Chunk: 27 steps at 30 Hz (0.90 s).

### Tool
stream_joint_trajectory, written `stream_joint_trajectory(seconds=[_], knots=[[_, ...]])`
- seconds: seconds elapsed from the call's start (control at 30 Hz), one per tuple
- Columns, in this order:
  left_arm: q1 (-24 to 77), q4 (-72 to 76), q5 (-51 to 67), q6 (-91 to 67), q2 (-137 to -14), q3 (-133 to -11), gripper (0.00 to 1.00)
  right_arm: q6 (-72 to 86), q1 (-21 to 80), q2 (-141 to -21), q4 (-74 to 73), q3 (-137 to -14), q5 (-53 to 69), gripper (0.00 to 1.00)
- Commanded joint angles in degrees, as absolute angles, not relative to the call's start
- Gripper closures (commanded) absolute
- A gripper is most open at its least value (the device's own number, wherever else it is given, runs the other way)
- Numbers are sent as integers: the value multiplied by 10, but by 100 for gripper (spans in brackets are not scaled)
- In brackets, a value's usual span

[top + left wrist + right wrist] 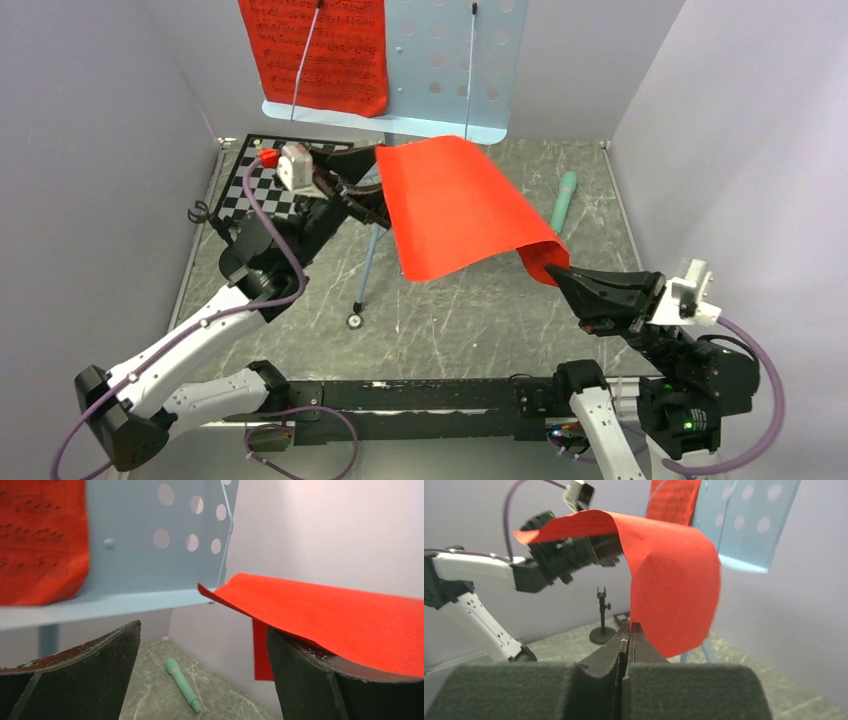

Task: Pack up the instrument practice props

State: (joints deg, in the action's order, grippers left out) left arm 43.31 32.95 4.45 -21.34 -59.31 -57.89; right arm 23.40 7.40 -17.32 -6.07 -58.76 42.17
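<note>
Here the right tool (560, 277) pinches the arched red sheet (455, 205); the raised left tool (202, 632) gapes beneath it.

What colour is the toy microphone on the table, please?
The microphone is mint green; left wrist view.

Grey, white-veined stone-pattern counter (460, 320), walled on three sides. A black-and-white chessboard (258, 195) lies flat in the far left corner. A mint-green toy microphone (564, 205) lies on its side towards the far right, well apart from the board. Between them a light blue tripod leg (368, 268) of the music stand slants down to a round foot on the stone. A small black round-base mic stand (601, 635) stands upright near the left wall.
</note>
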Motion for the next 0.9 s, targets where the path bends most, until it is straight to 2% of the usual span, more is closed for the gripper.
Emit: stream_joint_trajectory(seconds=[0.0,0.23,0.43,0.73,0.87], knots=[[433,324,2,-229,-533,-521,1,207,76,-141,-114,-539,405,100],[433,281,-56,-249,-449,-393,1,195,76,-122,-216,-440,222,100],[433,218,-108,-256,-399,-336,1,245,76,-162,-199,-379,120,100],[433,77,-165,-296,-366,-341,1,296,72,-347,-138,-421,-11,100],[433,73,-169,-317,-345,-313,1,339,41,-460,-84,-454,18,100]])
